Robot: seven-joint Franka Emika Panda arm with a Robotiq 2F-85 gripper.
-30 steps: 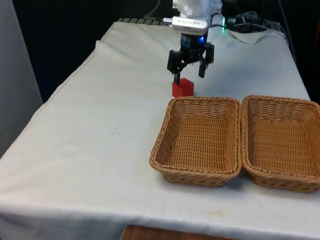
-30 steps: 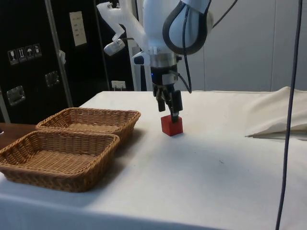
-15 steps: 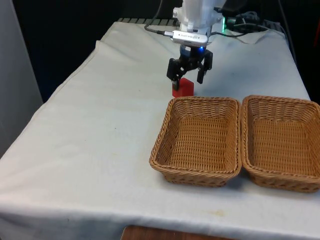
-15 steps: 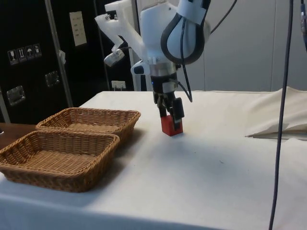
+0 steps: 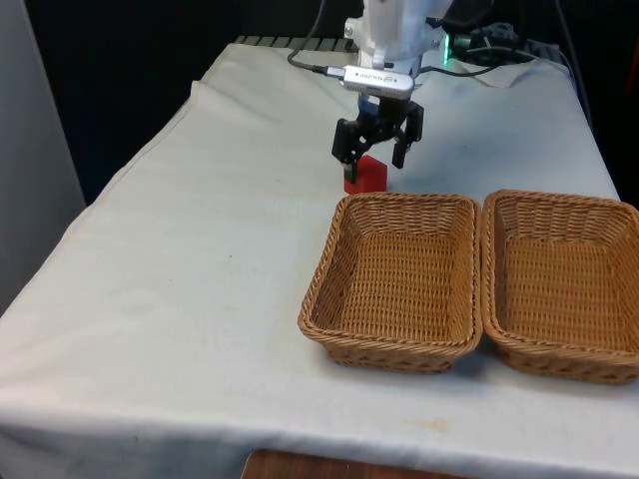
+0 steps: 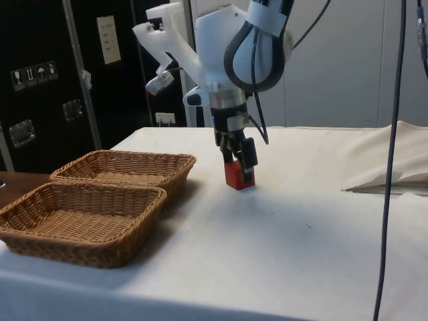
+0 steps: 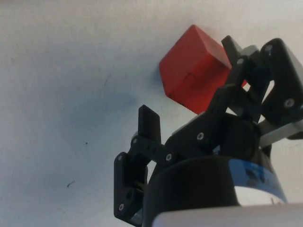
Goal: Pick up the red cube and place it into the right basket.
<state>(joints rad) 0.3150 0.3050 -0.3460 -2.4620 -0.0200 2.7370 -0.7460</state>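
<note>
White cloth (image 5: 200, 249): red cube (image 5: 365, 176) between spread fingers of gripper (image 5: 377, 154).

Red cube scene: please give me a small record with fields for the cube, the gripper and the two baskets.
red cube: on the white cloth, behind the left basket in the front view
gripper: open, lowered over the cube, fingers astride it, not closed on it
right basket: on the front view's right, touching the left basket, holds nothing
task stage: cube not yet grasped

You see two woven wicker baskets (image 5: 399, 284) (image 5: 559, 284), a matt red cube (image 7: 191, 68), and a white cloth on the tabletop (image 5: 200, 249).
</note>
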